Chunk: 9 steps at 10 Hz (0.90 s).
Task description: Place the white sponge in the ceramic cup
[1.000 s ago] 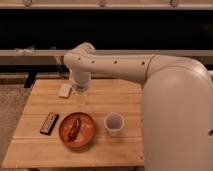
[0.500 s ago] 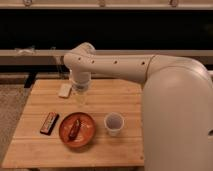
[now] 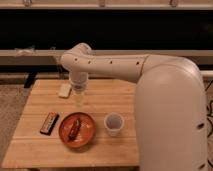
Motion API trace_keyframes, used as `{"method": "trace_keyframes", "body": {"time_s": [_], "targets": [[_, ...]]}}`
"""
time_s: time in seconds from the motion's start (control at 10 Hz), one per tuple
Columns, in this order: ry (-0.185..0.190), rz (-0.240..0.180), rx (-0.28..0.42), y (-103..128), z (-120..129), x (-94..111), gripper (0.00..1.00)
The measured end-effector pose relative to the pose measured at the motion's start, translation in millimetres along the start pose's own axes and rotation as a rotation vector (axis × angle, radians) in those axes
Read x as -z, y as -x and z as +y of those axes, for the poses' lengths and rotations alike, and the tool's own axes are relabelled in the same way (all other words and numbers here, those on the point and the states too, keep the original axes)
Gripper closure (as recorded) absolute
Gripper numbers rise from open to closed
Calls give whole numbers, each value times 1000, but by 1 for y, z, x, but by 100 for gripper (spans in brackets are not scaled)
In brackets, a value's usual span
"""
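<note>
The white sponge lay flat, long axis running front to back. The pincer hung just beside it, its opening impossible to tell.

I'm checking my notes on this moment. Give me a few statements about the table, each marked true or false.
1. The sponge is in the cup. False: it lies on the table, far from the cup.
2. The gripper is closer to the sponge than to the cup. True: it hangs just beside the sponge.
3. The plate sits between the dark bar and the cup. True.
4. The cup lies on its side. False: it stands upright, mouth up.
</note>
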Motion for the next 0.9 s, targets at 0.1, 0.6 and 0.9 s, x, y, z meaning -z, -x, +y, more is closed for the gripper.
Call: {"method": "trace_keyframes", "body": {"time_s": [0.1, 0.6, 0.9], "targets": [[-1, 6, 18, 18, -11, -8, 20], [26, 32, 5, 69, -61, -64, 20], [37, 87, -104, 85, -75, -93, 20]]}}
